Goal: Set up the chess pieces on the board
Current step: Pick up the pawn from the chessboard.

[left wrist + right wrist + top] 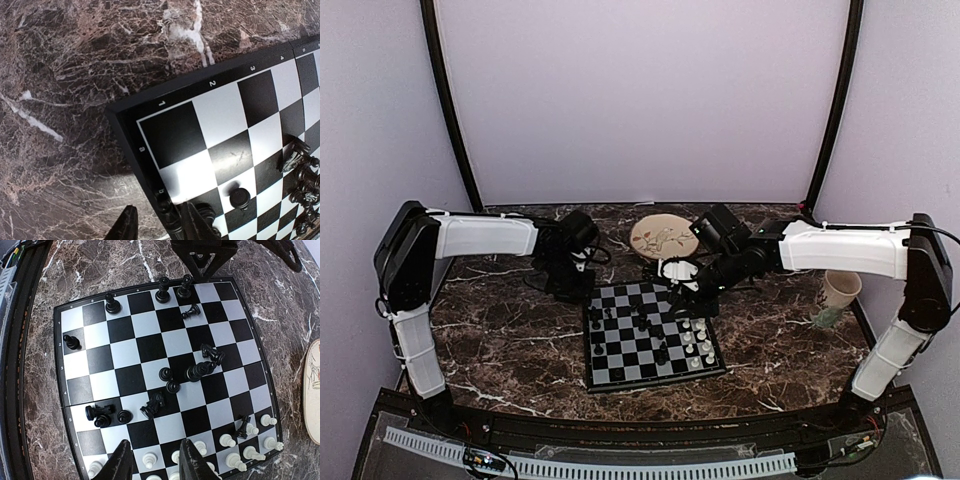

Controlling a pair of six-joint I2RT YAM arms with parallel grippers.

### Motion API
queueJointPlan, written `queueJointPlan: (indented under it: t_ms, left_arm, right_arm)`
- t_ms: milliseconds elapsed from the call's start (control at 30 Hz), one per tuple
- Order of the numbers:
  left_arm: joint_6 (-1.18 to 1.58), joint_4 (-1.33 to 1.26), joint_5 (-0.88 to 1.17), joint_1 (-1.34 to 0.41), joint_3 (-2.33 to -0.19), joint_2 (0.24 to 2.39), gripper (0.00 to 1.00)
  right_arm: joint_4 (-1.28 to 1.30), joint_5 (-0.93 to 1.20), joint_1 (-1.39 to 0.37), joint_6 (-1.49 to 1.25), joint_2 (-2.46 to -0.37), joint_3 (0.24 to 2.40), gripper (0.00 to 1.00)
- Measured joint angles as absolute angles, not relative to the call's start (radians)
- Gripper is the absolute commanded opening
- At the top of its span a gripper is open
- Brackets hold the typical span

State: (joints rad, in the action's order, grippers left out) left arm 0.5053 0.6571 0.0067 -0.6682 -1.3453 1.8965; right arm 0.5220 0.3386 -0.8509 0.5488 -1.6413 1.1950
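Top view: tiny black and white plastic chessmen (698,345) stand half-sorted on the small square checkered chessboard (620,365). Left wrist: the left gripper (159,226) hangs released above the chessboard's corner border. Right wrist: the right gripper (154,462), parted and empty, hovers above the chessboard's white rows; fallen black chessmen at its centre probably need lifting next, free squares around them

One board (120,352), one plate (663,237), one cup (839,291), about fifteen black chess pieces (112,304), about twelve white chess pieces (227,441).
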Motion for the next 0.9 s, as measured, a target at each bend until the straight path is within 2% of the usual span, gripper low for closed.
queueJointPlan:
  t_ms: [600,900]
  left_arm:
    - [0.507,0.669,0.045,-0.684,-1.341,1.928,0.27]
    - [0.505,0.678,0.043,-0.686,-1.341,1.928,0.19]
  right_arm:
    - [0.522,0.341,-0.851,0.549,-1.641,1.192,0.33]
    - [0.522,0.341,-0.851,0.549,-1.641,1.192,0.32]
